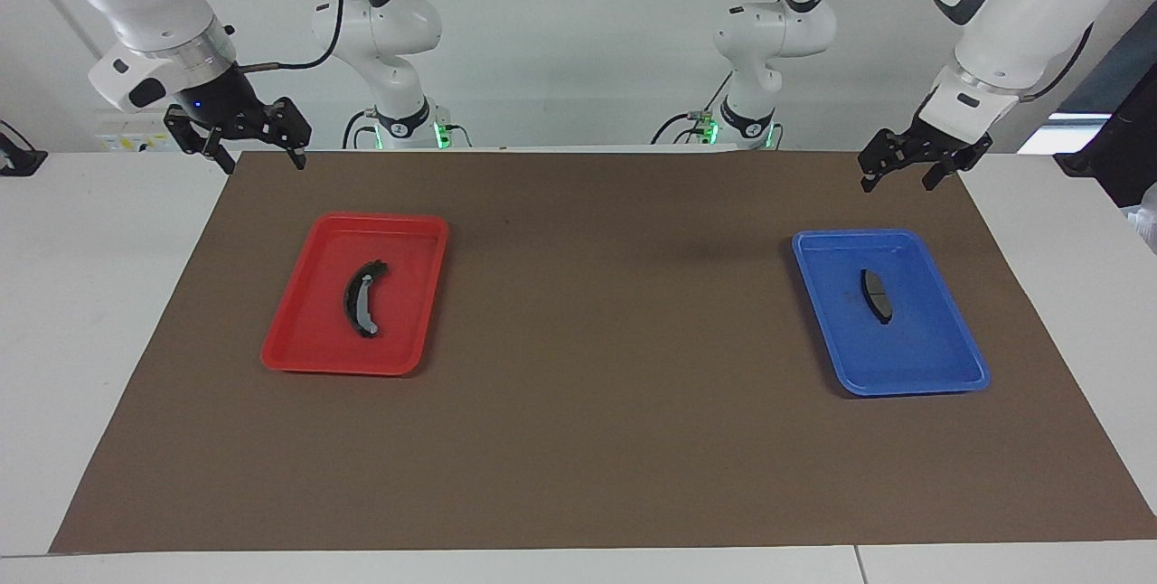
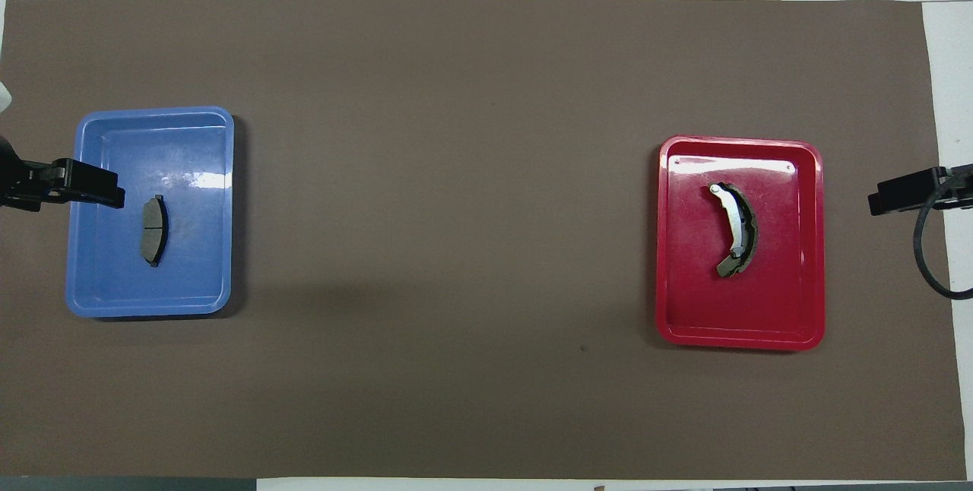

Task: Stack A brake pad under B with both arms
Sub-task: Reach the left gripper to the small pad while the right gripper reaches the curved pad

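The short lens-shaped brake pad A (image 1: 876, 296) lies in the blue tray (image 1: 940, 367) at the left arm's end of the table; it also shows in the overhead view (image 2: 154, 220). The long crescent pad B (image 1: 364, 297) lies in the red tray (image 1: 307, 340) at the right arm's end, also in the overhead view (image 2: 736, 230). My left gripper (image 1: 898, 182) is open and empty, raised over the brown mat by the blue tray's edge (image 2: 91, 301). My right gripper (image 1: 260, 161) is open and empty, raised over the mat's edge, apart from the red tray (image 2: 813, 248).
A brown mat (image 1: 615, 313) covers most of the white table. The two trays sit far apart on it, with bare mat between them. A black cable (image 2: 927, 255) hangs from the right gripper.
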